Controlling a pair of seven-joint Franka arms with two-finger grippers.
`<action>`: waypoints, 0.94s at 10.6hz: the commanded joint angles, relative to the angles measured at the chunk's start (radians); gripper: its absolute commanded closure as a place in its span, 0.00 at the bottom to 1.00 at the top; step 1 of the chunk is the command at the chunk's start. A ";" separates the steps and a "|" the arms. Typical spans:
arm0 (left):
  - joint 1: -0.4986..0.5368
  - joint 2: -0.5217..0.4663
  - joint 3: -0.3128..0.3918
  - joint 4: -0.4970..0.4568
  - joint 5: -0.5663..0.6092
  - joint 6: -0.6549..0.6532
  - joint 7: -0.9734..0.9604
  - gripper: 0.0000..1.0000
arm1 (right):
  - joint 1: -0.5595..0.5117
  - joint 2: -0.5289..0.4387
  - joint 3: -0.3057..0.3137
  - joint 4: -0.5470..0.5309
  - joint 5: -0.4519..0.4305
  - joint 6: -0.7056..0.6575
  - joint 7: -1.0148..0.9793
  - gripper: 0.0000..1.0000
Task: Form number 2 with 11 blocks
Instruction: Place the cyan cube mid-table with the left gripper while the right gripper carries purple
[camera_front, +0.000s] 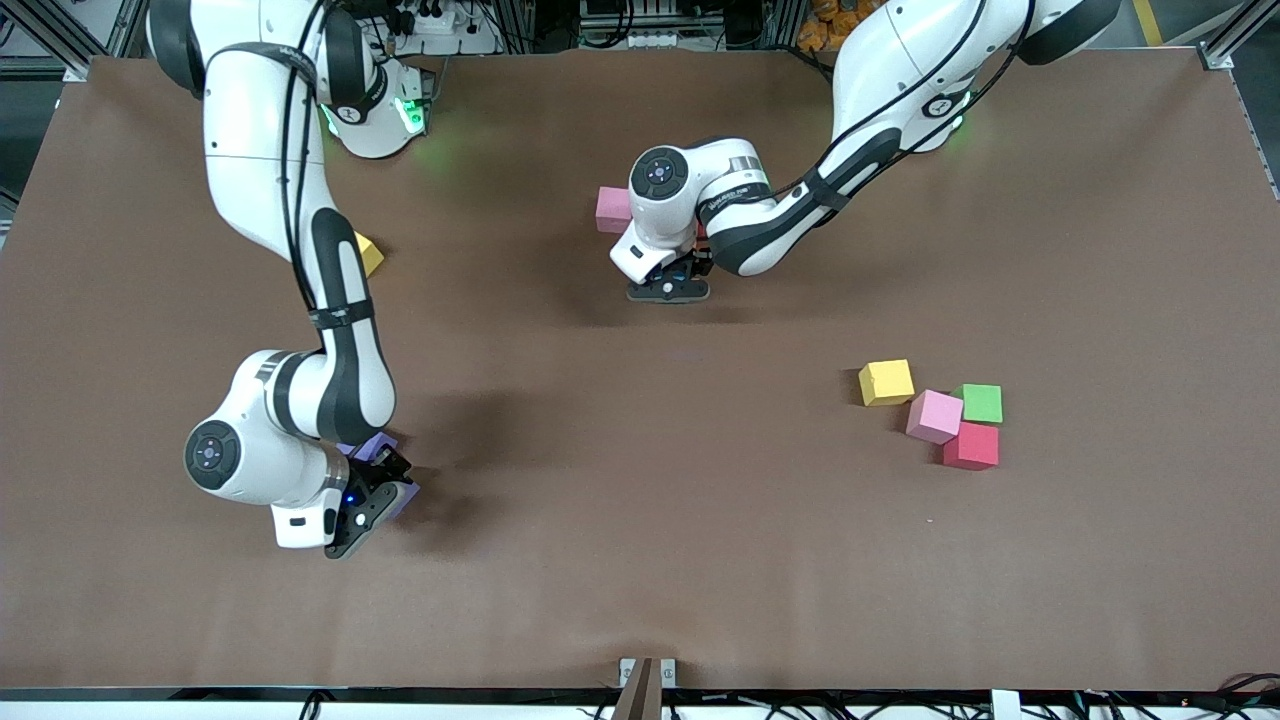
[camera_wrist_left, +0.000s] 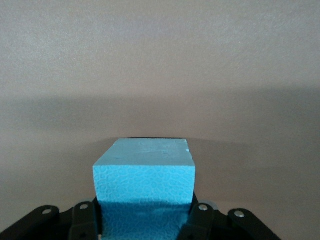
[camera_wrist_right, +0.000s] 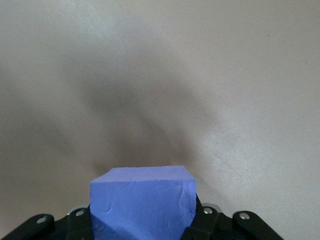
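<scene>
Each arm carries one matte foam cube, presumably bound for the numeral. The left tool (camera_front: 668, 290), over the middle of the brown surface (camera_front: 640, 560), is clamped on a light blue cube (camera_wrist_left: 144, 182); a pink cube (camera_front: 613, 209) lies at its 11 o'clock. The right tool (camera_front: 375, 500), over the right arm's end, grips a purple cube (camera_wrist_right: 142, 202). A loose cluster waits at the left arm's end: yellow cube (camera_front: 886, 382), second pink cube (camera_front: 934, 416), red cube (camera_front: 971, 446), green cube (camera_front: 980, 403). No 2 shows yet.

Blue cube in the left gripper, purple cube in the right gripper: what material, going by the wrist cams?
The blue cube looks like closed-cell foam: matte, with a pebbled cell pattern across its faces and crisp edges. The purple cube looks like the same kind of foam, though smoother: matte, faint creases, slightly rounded corners. Neither shows any gloss. Each sits between its gripper's fingers.
</scene>
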 joint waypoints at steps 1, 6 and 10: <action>-0.003 -0.005 0.003 -0.012 -0.012 -0.012 -0.007 1.00 | 0.069 -0.017 -0.043 -0.001 -0.021 -0.072 0.085 0.82; 0.006 -0.007 0.003 -0.018 -0.010 -0.012 -0.015 0.86 | 0.221 -0.103 -0.066 -0.076 -0.020 -0.168 0.060 0.82; -0.003 -0.011 0.005 -0.012 -0.009 -0.012 -0.177 0.00 | 0.379 -0.279 -0.064 -0.371 -0.010 0.037 -0.093 0.83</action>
